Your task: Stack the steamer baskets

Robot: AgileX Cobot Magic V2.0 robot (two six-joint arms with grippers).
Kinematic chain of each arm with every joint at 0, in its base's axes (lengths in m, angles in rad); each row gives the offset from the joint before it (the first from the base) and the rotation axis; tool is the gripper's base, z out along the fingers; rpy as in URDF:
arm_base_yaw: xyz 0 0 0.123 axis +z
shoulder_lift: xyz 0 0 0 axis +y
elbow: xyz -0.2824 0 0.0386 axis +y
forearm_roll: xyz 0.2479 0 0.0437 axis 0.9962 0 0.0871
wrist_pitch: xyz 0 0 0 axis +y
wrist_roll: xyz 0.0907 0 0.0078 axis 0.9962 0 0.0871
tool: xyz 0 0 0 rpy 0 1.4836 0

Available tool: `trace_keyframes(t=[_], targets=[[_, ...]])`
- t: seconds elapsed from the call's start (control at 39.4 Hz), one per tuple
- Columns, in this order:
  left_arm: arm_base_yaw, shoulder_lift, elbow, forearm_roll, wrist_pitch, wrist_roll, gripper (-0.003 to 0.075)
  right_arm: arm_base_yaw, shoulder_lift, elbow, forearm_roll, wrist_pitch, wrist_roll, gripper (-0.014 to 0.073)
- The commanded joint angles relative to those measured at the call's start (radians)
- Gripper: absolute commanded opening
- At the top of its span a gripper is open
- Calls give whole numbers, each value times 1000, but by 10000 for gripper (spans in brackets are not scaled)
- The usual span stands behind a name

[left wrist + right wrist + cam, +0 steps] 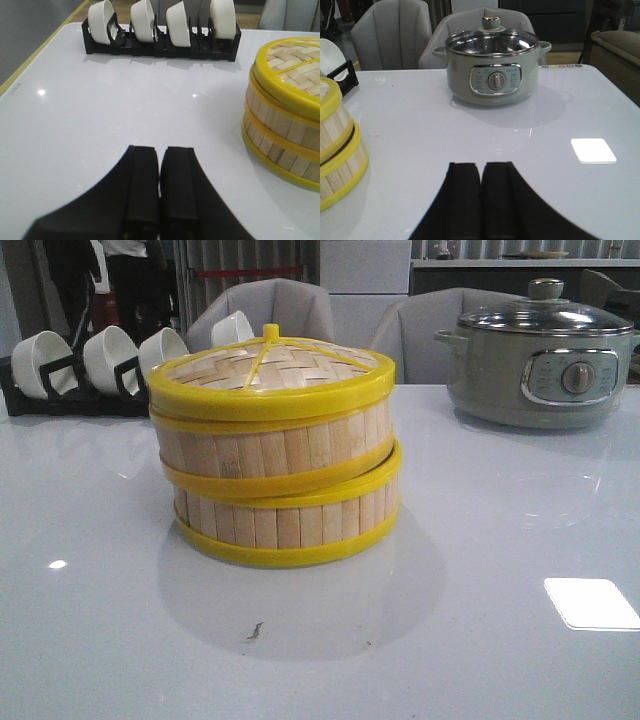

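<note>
Glossy table (120, 640); stacked slatted bamboo steamer baskets (280, 455), yellow hoops; both tools pressed together.

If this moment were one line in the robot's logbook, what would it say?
steamer baskets: two stacked, lidded, top one slightly askew | left gripper: shut, empty | right gripper: shut, empty
</note>
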Motion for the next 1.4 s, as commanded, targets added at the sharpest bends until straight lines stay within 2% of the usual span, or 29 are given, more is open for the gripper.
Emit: trace_keyframes(t=[0.0, 1.12, 1.24, 1.37], targets=[[2, 4, -30, 1, -85, -8, 84, -5, 8, -28, -5, -91, -7, 51], [2, 4, -30, 1, -85, -8, 84, -5, 8, -28, -5, -87, -7, 51], [2, 1, -30, 59, -85, -8, 84, -5, 8, -28, -5, -87, -7, 51], [2, -21, -30, 30, -87, -8, 84, -5, 8, -28, -5, -87, -7, 51]])
